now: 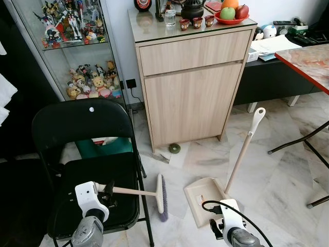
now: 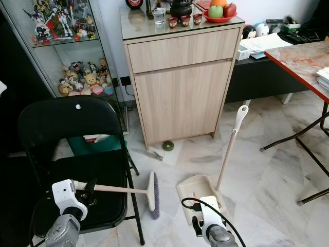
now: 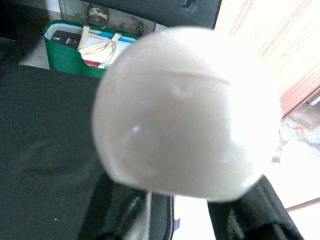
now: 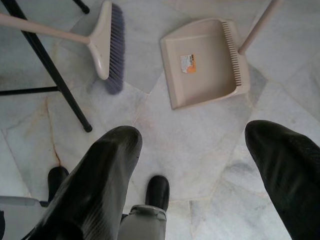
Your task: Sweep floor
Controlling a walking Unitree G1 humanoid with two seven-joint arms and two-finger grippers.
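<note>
A beige broom slants down with its purple-bristled head (image 1: 161, 195) just above the floor beside the chair, also seen in the right wrist view (image 4: 107, 42). My left gripper (image 1: 108, 191) is shut on the broom's handle (image 1: 133, 192) over the chair seat. The handle's rounded white end (image 3: 185, 110) looms close in the left wrist view, between black fingers (image 3: 117, 215). A beige dustpan (image 1: 204, 197) stands on the marble floor with its long handle (image 1: 244, 152) tilted upward. My right gripper (image 4: 192, 135) hangs open over bare floor, short of the dustpan (image 4: 200, 65).
A black folding chair (image 1: 77, 128) stands at the left, its front leg (image 4: 55, 80) near the broom head. A wooden cabinet (image 1: 190, 98) is ahead, with a round green object (image 1: 174, 148) and a scrap (image 1: 157, 157) at its foot. A red-topped table (image 1: 308, 59) and its legs (image 1: 298, 144) stand right.
</note>
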